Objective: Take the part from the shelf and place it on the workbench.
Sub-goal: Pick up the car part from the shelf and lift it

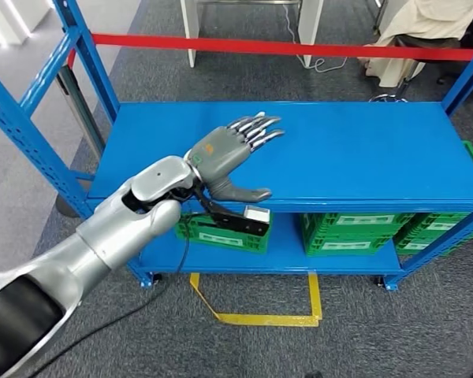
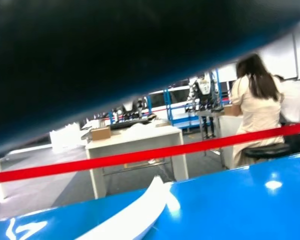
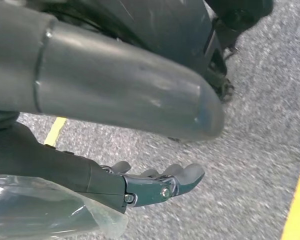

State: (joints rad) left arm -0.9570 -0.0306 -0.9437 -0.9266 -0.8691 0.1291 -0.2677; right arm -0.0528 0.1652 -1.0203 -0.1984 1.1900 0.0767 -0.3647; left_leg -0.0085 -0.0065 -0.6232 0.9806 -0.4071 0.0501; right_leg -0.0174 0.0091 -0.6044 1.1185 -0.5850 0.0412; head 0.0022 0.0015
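Left hand: the left hand [image 1: 231,153] is spread flat and empty over the shelf [image 1: 365,150], toward its front left corner.
Right hand: the right hand [image 3: 160,182] hangs over grey floor [image 3: 261,125]; fingers straight, holding nothing.
Part: I cannot tell which thing it is; green bins [image 1: 347,232] sit on the lower level.
Risk: the hand may close on nothing, or scrape the board, if the reach goes on with no part located.
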